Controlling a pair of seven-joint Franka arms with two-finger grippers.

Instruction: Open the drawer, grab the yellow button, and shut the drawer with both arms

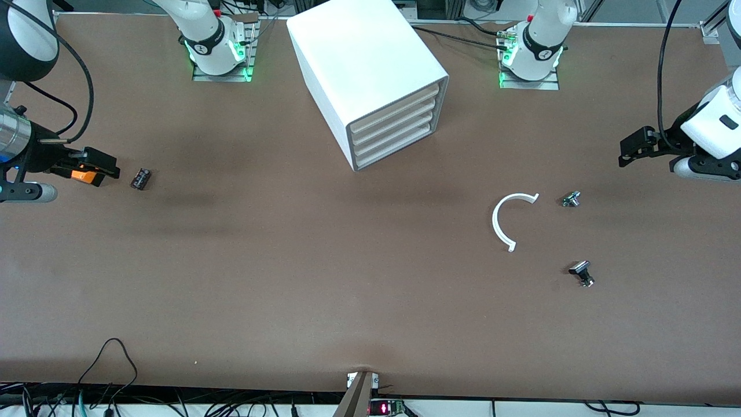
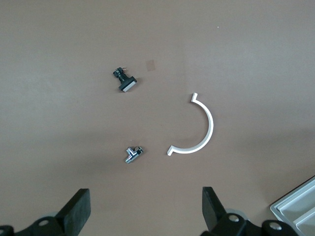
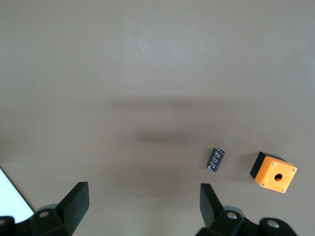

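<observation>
Drawer (image 1: 395,105) sits flush in the cabinet (image 1: 359,58); left gripper (image 1: 634,147) and right gripper (image 1: 98,165) hover spread, holding nothing

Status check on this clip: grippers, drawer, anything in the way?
Left gripper open, over the table at the left arm's end; right gripper open, at the right arm's end. Top drawer shut, untouched. Button on the table. Nothing in front of the cabinet.

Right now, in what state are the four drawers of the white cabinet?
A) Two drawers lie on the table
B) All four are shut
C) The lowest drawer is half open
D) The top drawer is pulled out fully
B: in the front view all four drawer fronts, the topmost drawer included, sit flush in the white cabinet.
</observation>
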